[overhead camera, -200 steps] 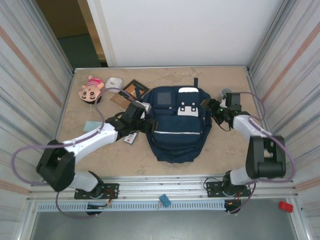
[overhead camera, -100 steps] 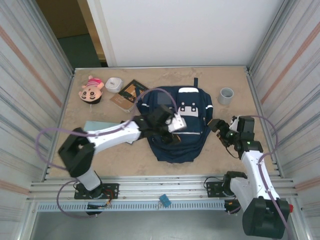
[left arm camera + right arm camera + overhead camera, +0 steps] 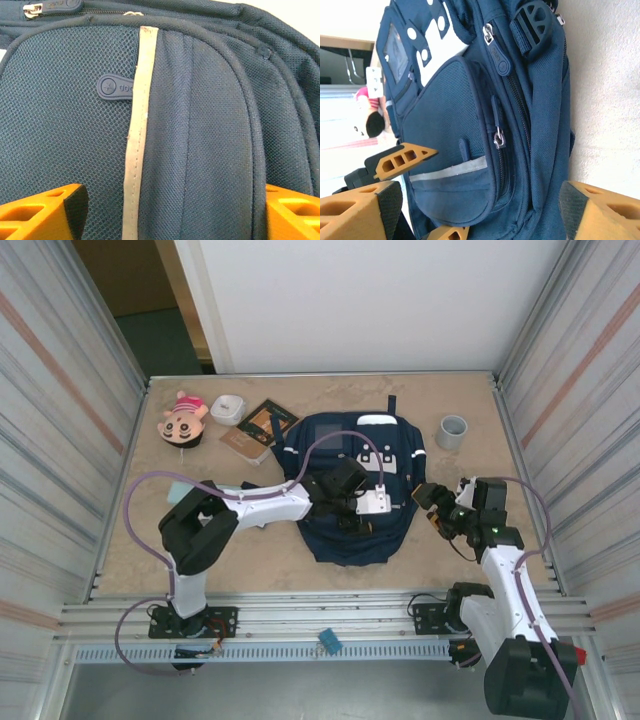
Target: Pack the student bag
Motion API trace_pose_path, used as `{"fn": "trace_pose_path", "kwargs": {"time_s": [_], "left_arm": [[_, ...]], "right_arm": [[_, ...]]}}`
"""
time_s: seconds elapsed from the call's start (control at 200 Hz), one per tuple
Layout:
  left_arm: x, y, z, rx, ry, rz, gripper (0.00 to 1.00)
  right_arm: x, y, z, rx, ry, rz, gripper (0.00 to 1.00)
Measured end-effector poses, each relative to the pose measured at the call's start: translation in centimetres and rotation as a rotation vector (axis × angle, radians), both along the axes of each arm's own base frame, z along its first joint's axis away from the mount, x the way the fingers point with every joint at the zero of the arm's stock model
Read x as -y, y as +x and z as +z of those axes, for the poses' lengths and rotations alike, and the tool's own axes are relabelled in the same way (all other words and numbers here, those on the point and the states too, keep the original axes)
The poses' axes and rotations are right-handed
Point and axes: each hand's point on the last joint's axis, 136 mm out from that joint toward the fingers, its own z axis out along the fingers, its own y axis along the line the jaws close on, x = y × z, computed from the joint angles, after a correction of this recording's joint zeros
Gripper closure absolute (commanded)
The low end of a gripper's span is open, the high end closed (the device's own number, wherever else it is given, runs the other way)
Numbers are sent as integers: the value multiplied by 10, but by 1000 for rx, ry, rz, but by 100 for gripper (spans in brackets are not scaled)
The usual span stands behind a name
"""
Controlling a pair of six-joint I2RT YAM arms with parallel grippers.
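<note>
Hovering with fingers spread wide, the left hand (image 3: 172,212) is over the mesh front pocket of the student bag (image 3: 345,540), perhaps touching it; the right hand (image 3: 480,212), equally spread, waits just beside the bag, which lies flat mid-tabletop (image 3: 260,560)

Bright, even light; soft shadows, wrist views sharp.

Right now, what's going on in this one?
Two arms are working on the student bag, which lies flat on the table. The left end effector is open over its front mesh pocket; the right end effector is open beside the bag's zippered side. A plush doll and grey cup sit on the table, unpacked.
</note>
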Motion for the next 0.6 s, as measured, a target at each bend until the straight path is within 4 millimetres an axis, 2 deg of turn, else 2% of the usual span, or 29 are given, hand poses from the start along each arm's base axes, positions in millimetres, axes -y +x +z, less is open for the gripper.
{"fn": "trace_pose_path", "kwargs": {"time_s": [0.075, 0.18, 0.241, 0.276, 0.331, 0.421, 0.526, 0.596], "left_arm": [[2, 3, -1, 19, -3, -2, 30], [6, 6, -4, 43, -4, -10, 65], [7, 7, -6, 53, -3, -11, 90], [6, 6, -6, 56, -4, -15, 99], [5, 7, -4, 62, -7, -22, 100], [0, 4, 11, 33, -37, -38, 100], [-17, 2, 42, -33, -94, -59, 100], [-29, 4, 71, -63, -148, -67, 100]], "right_arm": [[-2, 1, 1, 6, 8, 9, 17], [-2, 4, 2, 15, 10, 13, 17], [-2, 5, 2, 18, 8, 15, 16], [-2, 5, 2, 20, 6, 15, 15], [-1, 5, 2, 28, -5, 22, 15], [-1, 7, 3, 56, -34, 41, 14], [1, 13, 12, 143, -88, 76, 15], [1, 18, 22, 222, -131, 103, 17]]}}
